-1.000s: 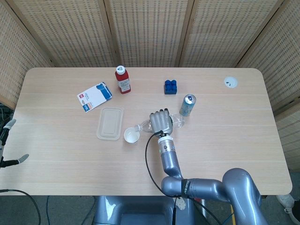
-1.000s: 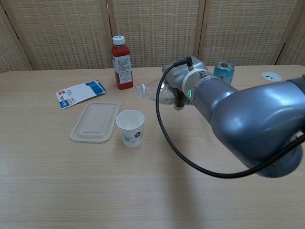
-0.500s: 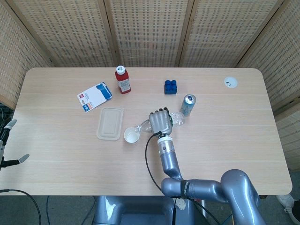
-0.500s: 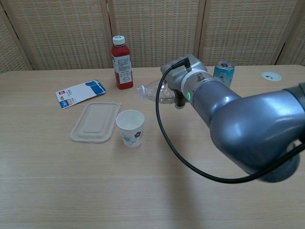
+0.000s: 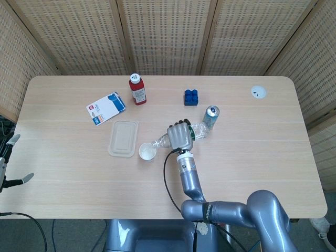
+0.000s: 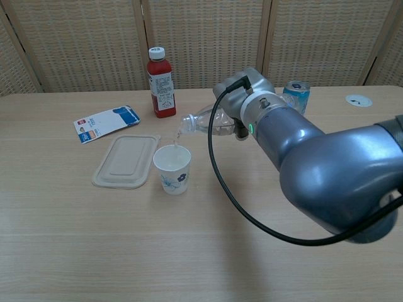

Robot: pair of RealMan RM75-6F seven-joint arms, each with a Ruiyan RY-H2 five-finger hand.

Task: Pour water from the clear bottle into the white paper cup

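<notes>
My right hand (image 5: 181, 136) grips the clear bottle (image 5: 200, 129) around its middle, above the centre of the table. The bottle (image 6: 203, 121) is tilted, neck down to the left, with its mouth just over the white paper cup (image 6: 172, 168). A thin stream of water (image 6: 178, 135) falls from the mouth into the cup (image 5: 147, 152). The cup stands upright, with a blue flower print on its side. In the chest view the right hand (image 6: 244, 99) and forearm hide the rear of the bottle. My left hand (image 5: 9, 160) hangs off the table's left edge, fingers apart and holding nothing.
A beige plastic lid (image 5: 123, 137) lies just left of the cup. Behind it are a blue-white packet (image 5: 105, 108) and a red drink bottle (image 5: 137, 89). Blue blocks (image 5: 191, 97) and a drink can (image 5: 210, 116) stand close behind the held bottle. A white disc (image 5: 258, 92) sits far right.
The right hand has tipped the bottle further, its base rising toward the can and its mouth dropping over the cup. Water now runs into the cup.
</notes>
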